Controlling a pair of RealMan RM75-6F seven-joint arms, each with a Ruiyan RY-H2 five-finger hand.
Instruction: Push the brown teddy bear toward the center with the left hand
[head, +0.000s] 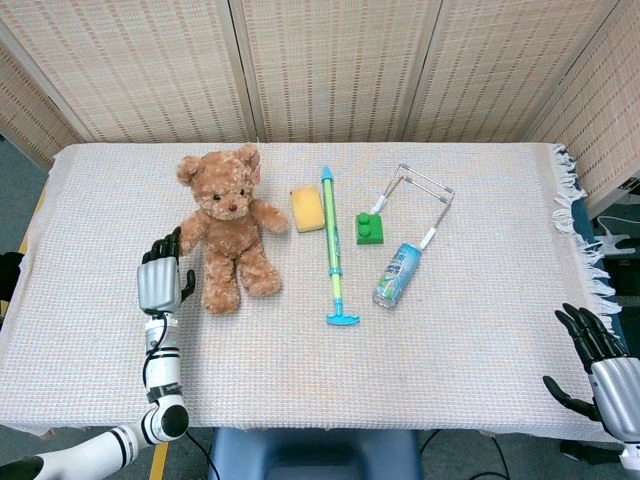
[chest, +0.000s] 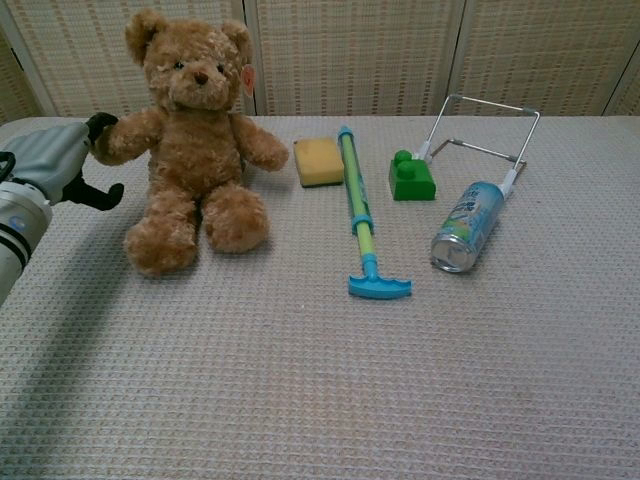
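The brown teddy bear (head: 227, 228) (chest: 190, 140) sits upright on the left half of the table, facing the front edge. My left hand (head: 160, 275) (chest: 58, 162) is at the bear's own right side, by its outstretched arm and leg, fingers apart and holding nothing. Its fingertips (chest: 100, 125) reach the bear's paw; whether they touch is unclear. My right hand (head: 600, 355) hangs open off the table's front right corner, far from the bear and unseen in the chest view.
Right of the bear lie a yellow sponge (head: 307, 209), a long blue-green pump toy (head: 333, 250), a green brick (head: 370, 228), a wire frame (head: 420, 197) and a blue can (head: 397, 274) on its side. The cloth-covered table (head: 450, 340) has bare room along the front.
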